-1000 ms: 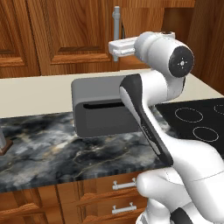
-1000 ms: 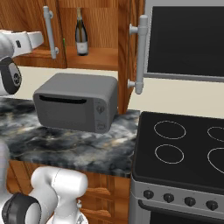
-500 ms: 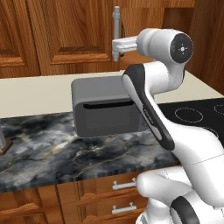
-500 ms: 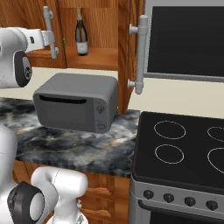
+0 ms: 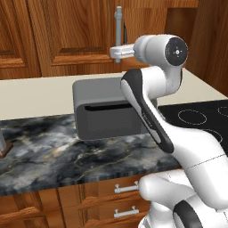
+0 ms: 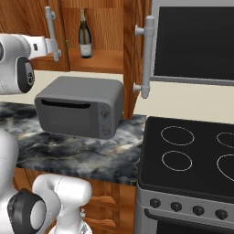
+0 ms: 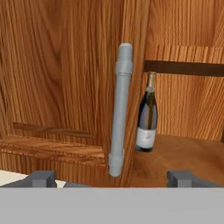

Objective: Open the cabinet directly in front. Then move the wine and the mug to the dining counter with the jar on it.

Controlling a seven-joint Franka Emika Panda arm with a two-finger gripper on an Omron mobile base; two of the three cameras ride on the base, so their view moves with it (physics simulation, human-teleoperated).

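With the claw standing wide apart and empty before the left door's bar handle of the cabinet, it is lining up to straddle the bar squarely, the wine waiting on the shelf behind.

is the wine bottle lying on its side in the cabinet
No, the wine stands upright on the shelf of the cabinet, just behind the grey bar handle, seen in the hand view.

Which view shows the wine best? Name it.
The hand view: the wine stands whole and close on the open cabinet shelf, label visible. The right base view shows it smaller, farther off.
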